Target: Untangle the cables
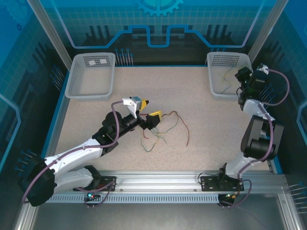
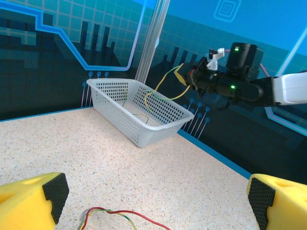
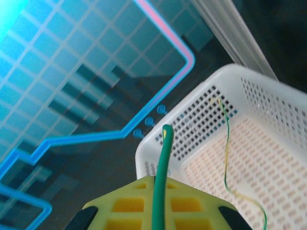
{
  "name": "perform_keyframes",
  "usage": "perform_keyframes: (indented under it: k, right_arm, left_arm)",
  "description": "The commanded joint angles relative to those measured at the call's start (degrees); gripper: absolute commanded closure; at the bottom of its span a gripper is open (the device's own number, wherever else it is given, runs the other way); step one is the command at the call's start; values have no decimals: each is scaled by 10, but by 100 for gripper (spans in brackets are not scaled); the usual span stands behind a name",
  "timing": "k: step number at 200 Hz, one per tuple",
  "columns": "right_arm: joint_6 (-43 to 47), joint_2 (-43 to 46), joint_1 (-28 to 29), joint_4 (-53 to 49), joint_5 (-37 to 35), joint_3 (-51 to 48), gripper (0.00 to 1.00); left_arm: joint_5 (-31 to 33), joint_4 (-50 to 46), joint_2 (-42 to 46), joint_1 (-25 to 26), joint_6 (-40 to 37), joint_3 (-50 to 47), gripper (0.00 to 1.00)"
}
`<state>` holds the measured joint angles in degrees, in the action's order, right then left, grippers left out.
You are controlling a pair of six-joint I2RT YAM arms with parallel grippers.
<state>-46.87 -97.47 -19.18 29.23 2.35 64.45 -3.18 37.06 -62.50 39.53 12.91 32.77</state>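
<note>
Your left gripper [image 2: 157,200] sits closest, its yellow fingers [image 2: 29,203] spread wide apart and holding nothing, high over the table [image 2: 144,177]. Just ahead of them you see a red and green strand of the cables [image 2: 120,214]. From above, the loose cables lie mid-table, just right of that gripper. Your right gripper [image 2: 191,79] is clamped shut on one green-yellow wire [image 3: 162,167], which hangs from it down into the white basket [image 2: 124,120] at the table's far right corner.

Top camera looks down on table [image 1: 192,96]; both wrist cameras face right basket [image 2: 120,119]
</note>
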Motion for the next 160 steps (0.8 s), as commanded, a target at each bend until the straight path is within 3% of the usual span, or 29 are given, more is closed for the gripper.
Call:
perform_keyframes:
  k: [1, 31, 71, 103, 130, 160]
  right_arm:
    - [-30, -72, -17, 39, 0, 70, 100]
    - [-31, -168, -14, -7, 5, 171, 100]
    - [-4, -285, -6, -197, 58, 362, 97]
    - [38, -323, 8, -267, 50, 420, 86]
    - [72, -374, 15, -463, 6, 546, 38]
    - [108, -375, 29, -613, -86, 608, 29]
  left_arm:
    - [2, -4, 7, -3, -14, 10, 3]
    - [-1, -8, 10, -3, -16, 12, 3]
    - [0, -16, 18, -3, -20, 10, 3]
    - [0, -12, 16, -3, -19, 4, 2]
    - [-3, -16, 14, -3, -21, 3, 2]
    - [-2, -17, 13, -3, -21, 0, 2]
